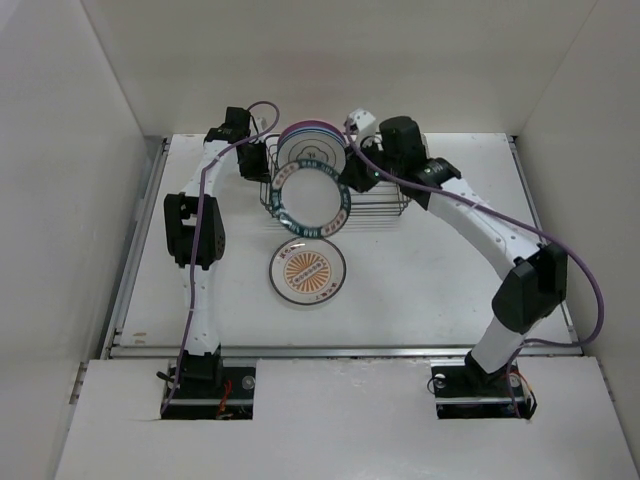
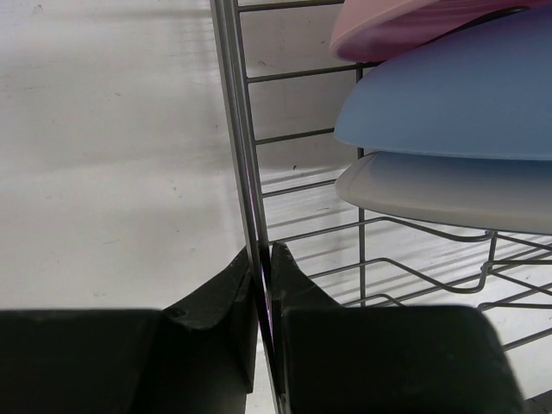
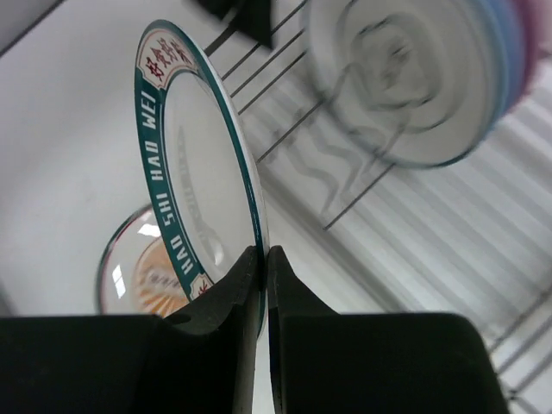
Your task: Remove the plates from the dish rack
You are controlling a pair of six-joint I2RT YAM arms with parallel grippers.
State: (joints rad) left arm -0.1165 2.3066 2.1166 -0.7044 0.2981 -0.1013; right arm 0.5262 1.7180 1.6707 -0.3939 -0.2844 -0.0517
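The dark wire dish rack (image 1: 375, 205) stands at the back of the table. Upright in it are a white plate with a dark centre motif (image 1: 312, 152), a blue plate (image 2: 457, 95) and a pink plate (image 2: 405, 26). My left gripper (image 1: 262, 165) is shut on the rack's left end wire (image 2: 250, 172). My right gripper (image 1: 350, 185) is shut on the rim of a white plate with a teal lettered rim (image 3: 198, 164), held tilted in front of the rack (image 1: 312, 200). An orange sunburst plate (image 1: 308, 272) lies flat on the table, and also shows in the right wrist view (image 3: 138, 272).
A small cream cup (image 1: 360, 122) sits on the rack's far end. White walls enclose the table on the left, back and right. The table's front edge rail (image 1: 340, 350) runs in front of the arm bases.
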